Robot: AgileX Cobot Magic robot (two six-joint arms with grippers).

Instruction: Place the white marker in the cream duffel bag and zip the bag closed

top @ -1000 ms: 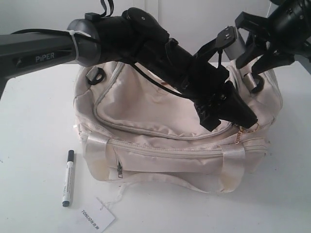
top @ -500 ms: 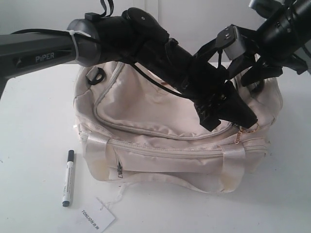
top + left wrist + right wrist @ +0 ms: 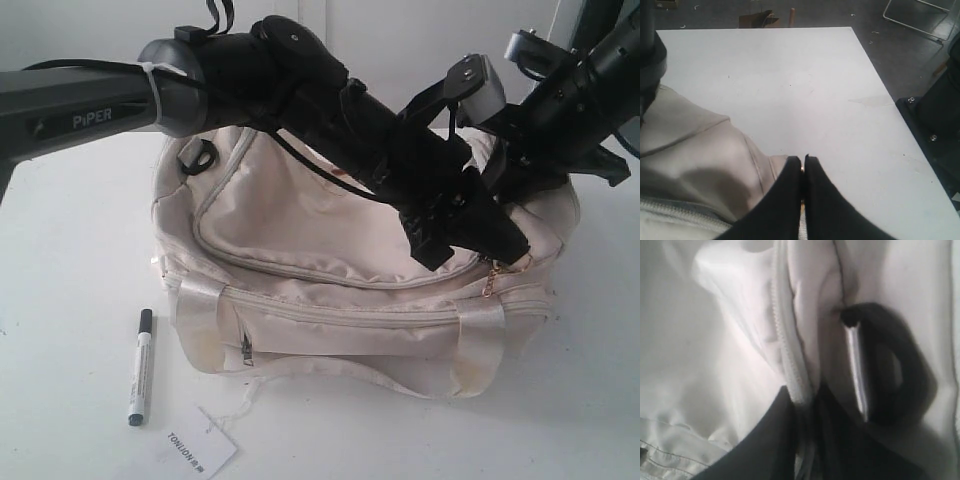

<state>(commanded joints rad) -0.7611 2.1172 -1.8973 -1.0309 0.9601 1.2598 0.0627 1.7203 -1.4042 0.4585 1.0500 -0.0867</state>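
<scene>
We have left gripper (image 3: 803,159) clamped on gold zip pull (image 3: 490,279), right gripper (image 3: 804,391) nipping soft cream fabric duffel bag (image 3: 290,225)'s zip edge, bracing it to unzip.

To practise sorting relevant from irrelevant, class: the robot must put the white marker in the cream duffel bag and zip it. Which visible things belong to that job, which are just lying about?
Belongs to the job:
white marker, on the table
cream duffel bag

Just lying about:
paper tag printed TONLION, near the marker
</scene>
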